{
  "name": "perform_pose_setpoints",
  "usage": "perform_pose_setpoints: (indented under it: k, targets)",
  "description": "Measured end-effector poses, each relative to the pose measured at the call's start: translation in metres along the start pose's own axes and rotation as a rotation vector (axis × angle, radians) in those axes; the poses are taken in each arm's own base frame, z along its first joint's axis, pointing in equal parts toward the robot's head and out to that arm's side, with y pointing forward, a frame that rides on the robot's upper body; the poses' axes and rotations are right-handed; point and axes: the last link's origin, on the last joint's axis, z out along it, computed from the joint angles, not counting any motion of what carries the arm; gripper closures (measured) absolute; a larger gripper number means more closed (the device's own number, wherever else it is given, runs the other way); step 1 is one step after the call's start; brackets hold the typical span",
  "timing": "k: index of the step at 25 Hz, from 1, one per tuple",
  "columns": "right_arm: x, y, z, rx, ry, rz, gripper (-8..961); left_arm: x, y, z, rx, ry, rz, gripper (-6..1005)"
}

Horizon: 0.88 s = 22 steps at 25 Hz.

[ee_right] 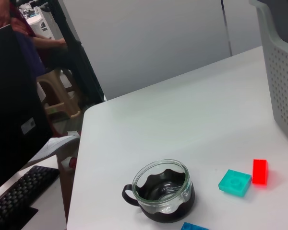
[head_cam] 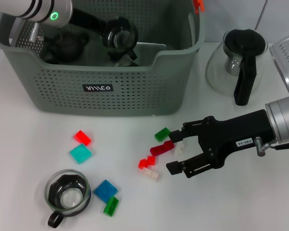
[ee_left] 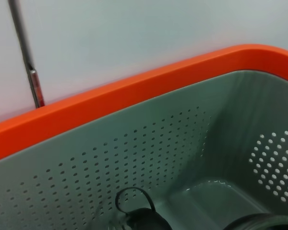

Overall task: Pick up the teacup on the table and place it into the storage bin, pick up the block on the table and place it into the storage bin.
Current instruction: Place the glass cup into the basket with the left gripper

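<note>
Head view. The right gripper (head_cam: 176,154) hung low over the white table (head_cam: 33,139), fingers apart, nothing between them. A small white block (head_cam: 179,148) lay in the gap between the two fingers; whether a finger touched it could not be told. Just past the fingertips: a dark red block (head_cam: 162,147), a green block (head_cam: 162,134), a small red block (head_cam: 146,162) and another white block (head_cam: 150,174). Farther out from the tips sat a bright red block (head_cam: 82,137), a teal block (head_cam: 80,153), a blue block (head_cam: 106,190) and a second green block (head_cam: 111,206). The teacup (head_cam: 67,194), clear glass with a black base and handle, stood upright well beyond the tips, beside the blue block. The storage bin (head_cam: 98,89) stood off to one side of the right gripper, apart from it. The left gripper (head_cam: 119,34) was inside the bin; whether its fingers were apart or together could not be told. Dark teaware lay in the bin. A glass pitcher (head_cam: 237,62) stood behind the right arm.

Left wrist view. Bin wall (ee_left: 149,163) with orange rim (ee_left: 134,91); dark items on the floor.

Right wrist view. Teacup (ee_right: 162,191) upright on the table, teal block (ee_right: 234,182) and red block (ee_right: 259,171) past it, bin corner (ee_right: 281,81) beyond.
</note>
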Motion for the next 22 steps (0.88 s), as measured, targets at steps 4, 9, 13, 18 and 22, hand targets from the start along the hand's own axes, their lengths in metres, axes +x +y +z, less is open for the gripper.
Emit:
perform_pose_setpoints:
  k: [4,9,13,18,22]
  targets:
    - [0.0001,0.0000,0.0000,0.000,0.000,0.000,41,-0.0003,0.0005,0.0000,-0.002,-0.003,-0.001,955]
    - [0.0001,0.0000,0.0000,0.000,0.000,0.000,41,-0.0008,0.0006,-0.0001,-0.005,-0.005,-0.004,938]
    - [0.0000,0.0000,0.0000,0.000,0.000,0.000,41,-0.0014,0.0020,0.0007,-0.008,-0.008,-0.002,911]
    - [0.0000,0.0000,0.0000,0.000,0.000,0.000,41,-0.0029,0.0012,0.0006,-0.008,-0.008,-0.009,710]
    - [-0.0003,-0.0001,0.0001,0.000,0.000,-0.002,41,-0.0036,0.0018,0.0008,-0.010,-0.010,-0.009,588]
